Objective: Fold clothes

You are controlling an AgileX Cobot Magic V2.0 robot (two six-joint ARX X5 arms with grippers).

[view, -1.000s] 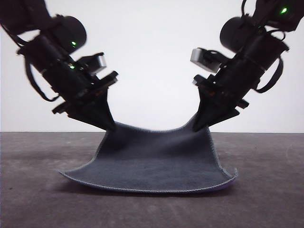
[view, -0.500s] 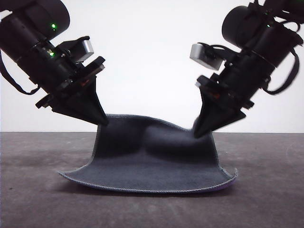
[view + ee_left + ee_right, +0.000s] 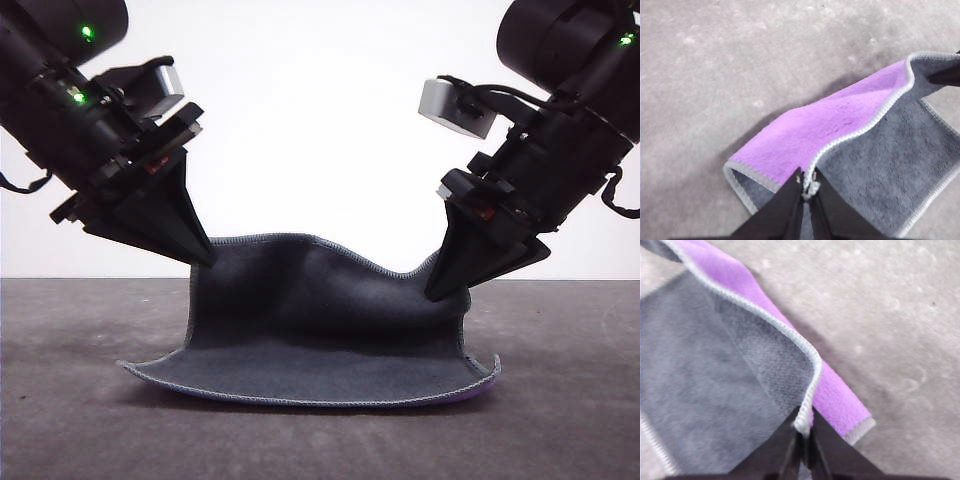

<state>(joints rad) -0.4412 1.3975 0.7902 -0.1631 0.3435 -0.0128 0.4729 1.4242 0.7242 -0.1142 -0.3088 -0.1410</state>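
The clothes are one small cloth, dark grey-blue on the face toward the front camera, with a grey stitched edge. Its far edge is lifted off the table and sags in the middle; its near edge rests on the table. My left gripper is shut on the far left corner, my right gripper is shut on the far right corner. The left wrist view has the clothes with the purple underside showing and the left gripper pinching the stitched edge. The right gripper clamps the clothes at a corner.
The grey matte table stretches around the cloth, with a plain white wall behind it. A thin purple strip of the cloth's underside peeks out at the near right corner.
Both grippers have moved outward and toward the camera with the cloth's corners. The left one rose a little, the right one dropped slightly. The lifted edge now sags more on the right.
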